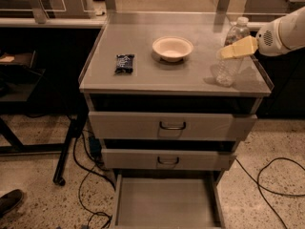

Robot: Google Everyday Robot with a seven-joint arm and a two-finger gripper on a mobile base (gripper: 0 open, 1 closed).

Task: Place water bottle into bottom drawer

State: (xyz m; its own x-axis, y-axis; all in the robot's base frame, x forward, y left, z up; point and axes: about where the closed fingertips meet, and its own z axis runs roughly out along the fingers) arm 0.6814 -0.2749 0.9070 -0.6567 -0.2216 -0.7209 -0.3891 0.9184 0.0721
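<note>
The water bottle [226,71], clear ribbed plastic with a white cap, stands upright on the right side of the grey cabinet top [143,78]. My gripper [228,51], yellowish and on a white arm [283,32] coming in from the right, sits at the bottle's mid-height and covers part of its front. The bottom drawer [167,202] is pulled out below, and its flat grey floor has nothing on it.
A cream bowl [172,48] sits mid-top, with a dark snack packet [125,63] to its left. Two upper drawers [171,126] stand slightly ajar. Cables [271,180] trail on the speckled floor at both sides. A shoe [9,202] shows at bottom left.
</note>
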